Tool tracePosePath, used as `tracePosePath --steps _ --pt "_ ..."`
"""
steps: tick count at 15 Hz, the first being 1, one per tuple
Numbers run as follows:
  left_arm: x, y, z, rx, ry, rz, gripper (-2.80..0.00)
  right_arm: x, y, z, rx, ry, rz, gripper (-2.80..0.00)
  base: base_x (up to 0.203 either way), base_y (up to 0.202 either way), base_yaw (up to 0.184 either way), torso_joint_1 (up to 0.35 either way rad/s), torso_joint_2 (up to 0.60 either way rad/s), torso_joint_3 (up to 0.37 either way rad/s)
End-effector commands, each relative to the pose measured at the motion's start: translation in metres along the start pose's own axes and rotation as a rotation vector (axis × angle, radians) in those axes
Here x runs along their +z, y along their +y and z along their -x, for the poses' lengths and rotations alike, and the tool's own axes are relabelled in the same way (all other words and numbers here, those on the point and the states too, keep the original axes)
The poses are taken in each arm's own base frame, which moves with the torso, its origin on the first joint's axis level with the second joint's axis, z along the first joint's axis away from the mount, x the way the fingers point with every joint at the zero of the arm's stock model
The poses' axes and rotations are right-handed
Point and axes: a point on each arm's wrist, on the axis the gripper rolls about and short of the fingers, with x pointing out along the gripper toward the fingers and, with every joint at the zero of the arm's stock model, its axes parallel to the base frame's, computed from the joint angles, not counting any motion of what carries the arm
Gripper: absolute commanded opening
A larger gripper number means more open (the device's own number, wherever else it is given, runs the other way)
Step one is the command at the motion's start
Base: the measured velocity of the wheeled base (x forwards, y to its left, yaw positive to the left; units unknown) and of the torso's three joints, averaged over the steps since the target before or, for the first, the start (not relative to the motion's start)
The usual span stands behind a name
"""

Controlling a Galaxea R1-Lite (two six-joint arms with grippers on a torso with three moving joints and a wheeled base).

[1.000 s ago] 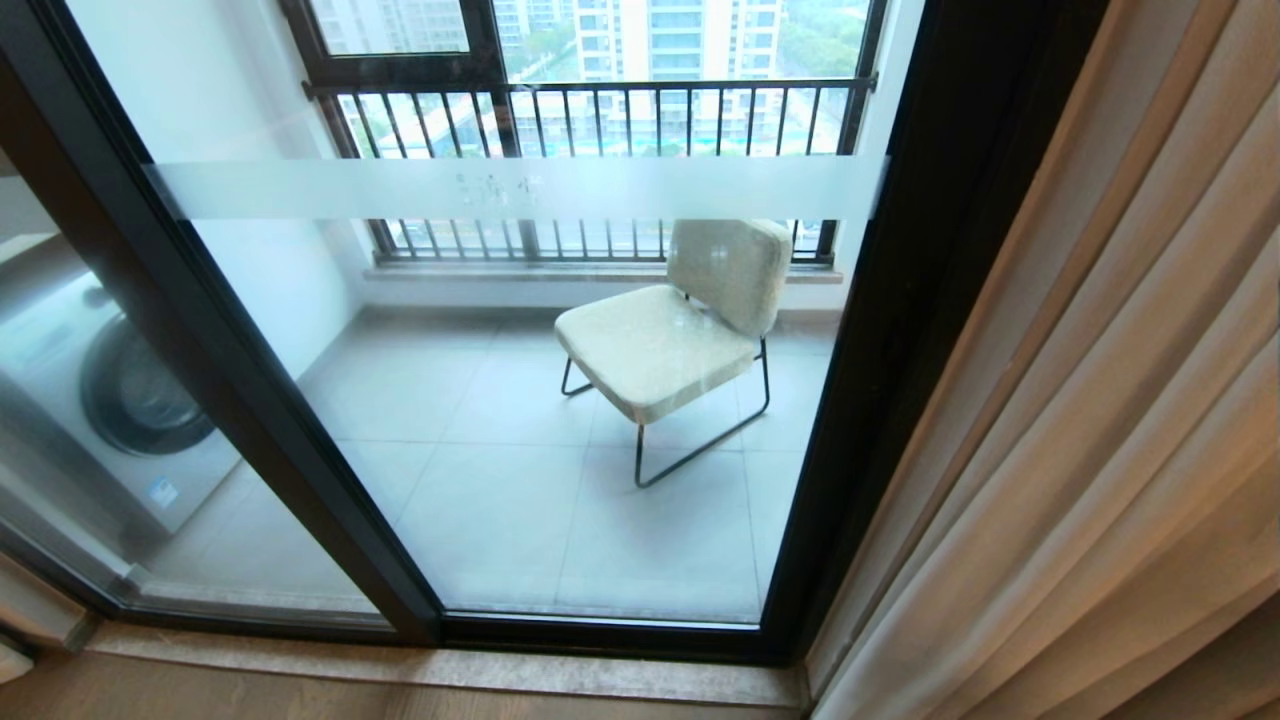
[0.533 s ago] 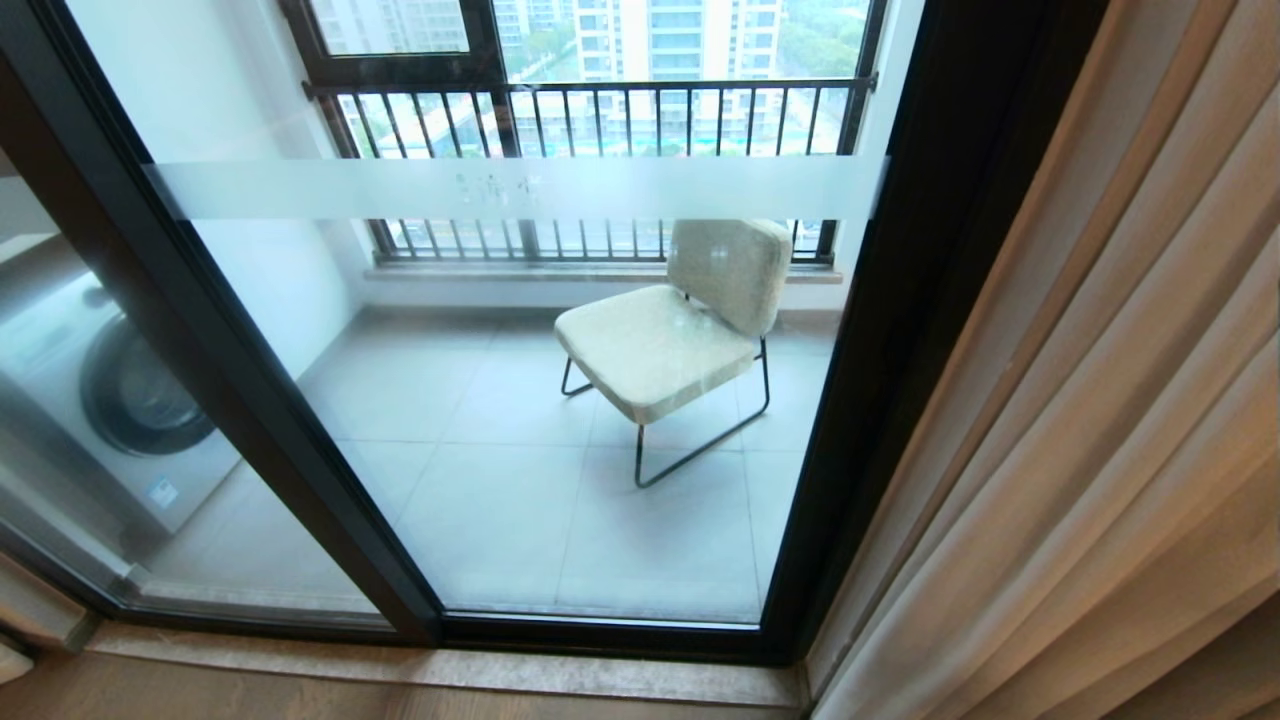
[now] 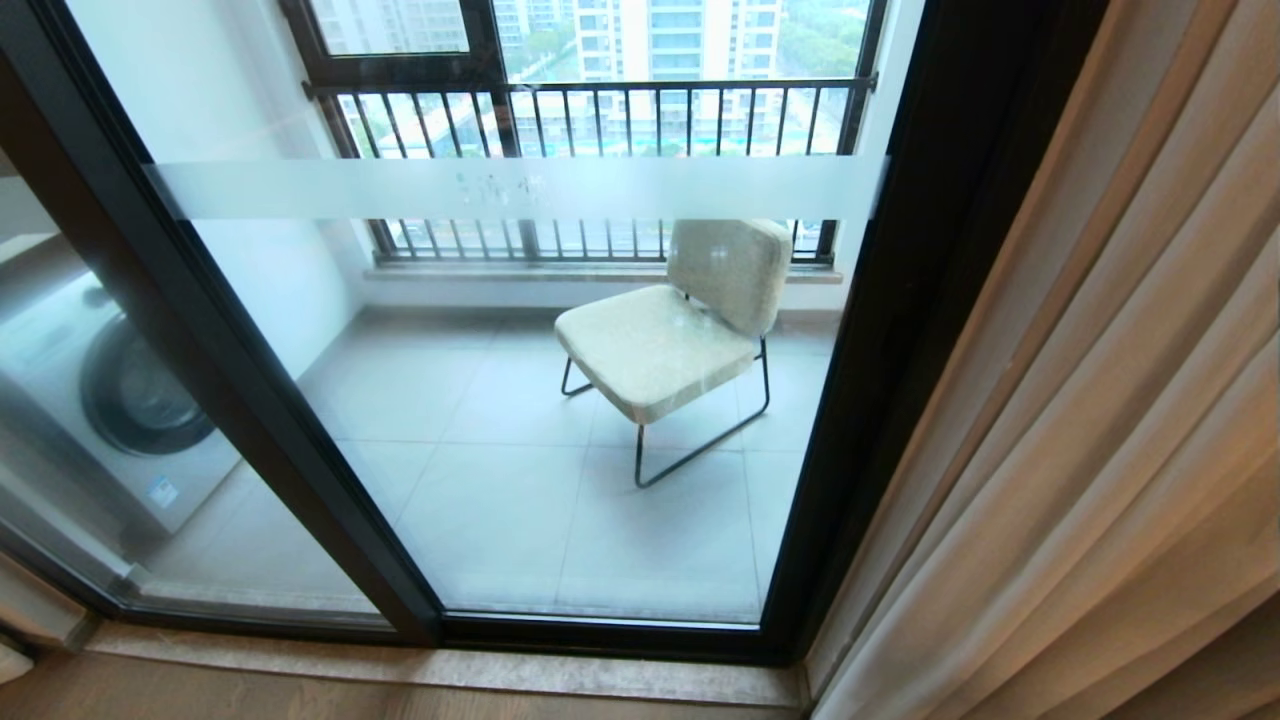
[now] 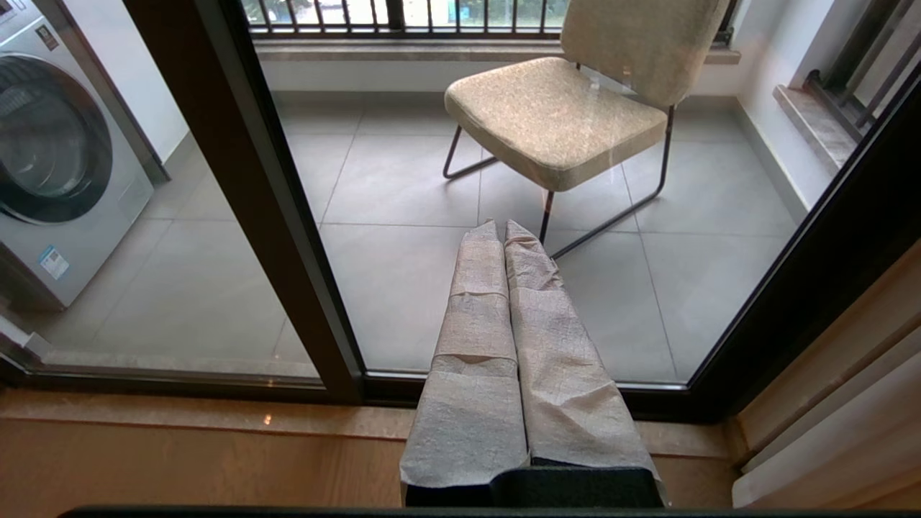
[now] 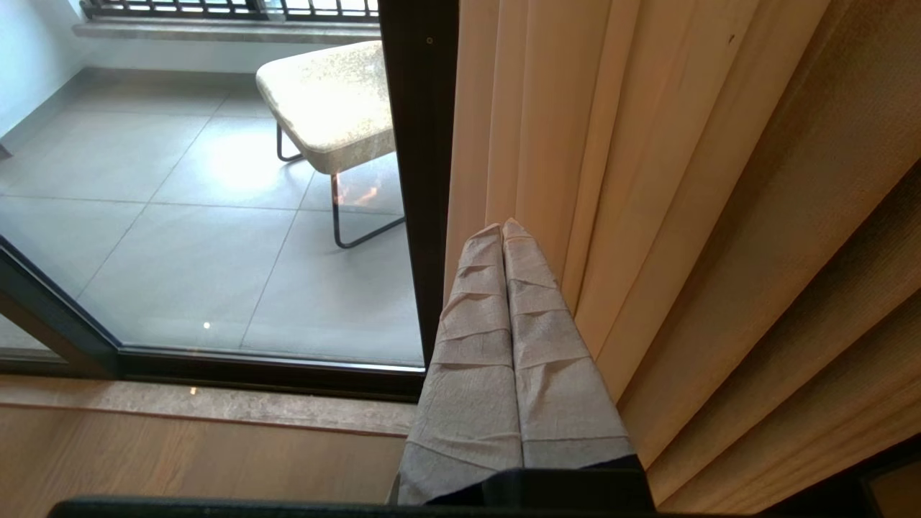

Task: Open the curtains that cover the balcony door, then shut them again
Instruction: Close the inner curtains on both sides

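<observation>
Nothing has moved since the earlier frames; head view is unchanged. Tall sliding glass balcony door [image 3: 520,400] in thick black frames stands fully uncovered, with a frosted horizontal band [image 3: 520,188] across the pane. Heavy beige pleated curtains [image 3: 1090,420] hang gathered at the right edge, just beside the right door frame, reaching down to the wooden floor [image 3: 300,700]. Behind the glass: a cream upholstered chair on thin black metal legs [image 3: 670,335] on grey tiles, a black-barred railing window [image 3: 590,120] beyond it, and a grey front-loading washing machine [image 3: 110,400] to the left. Left gripper [image 4: 501,226], its fingers wrapped in grey woven cloth, is pressed fully together with nothing between them, pointing at the glass in front of the chair. Right gripper [image 5: 501,229], wrapped likewise, is also pressed together and empty, its tips near the curtain folds beside the black frame; contact with the fabric cannot be told.
</observation>
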Motion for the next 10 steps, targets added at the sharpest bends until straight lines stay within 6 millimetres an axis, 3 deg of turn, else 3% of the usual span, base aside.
tracePosePath --steps 1,6,10 --pt "0.000 0.000 0.000 0.000 -0.001 0.001 -2.80 0.000 0.000 0.000 0.001 -0.001 0.000 -2.80 0.000 0.000 0.000 0.000 0.00 0.000" --pt "0.000 0.000 0.000 0.000 -0.001 0.001 -2.80 0.010 0.000 -0.001 0.002 -0.037 0.007 -2.80 0.000 0.000 0.000 0.000 0.00 0.000" --pt "0.000 0.000 0.000 0.000 -0.001 0.001 -2.80 0.060 0.000 -0.014 0.014 -0.041 0.003 -2.80 0.000 0.000 0.000 0.000 0.00 0.000"
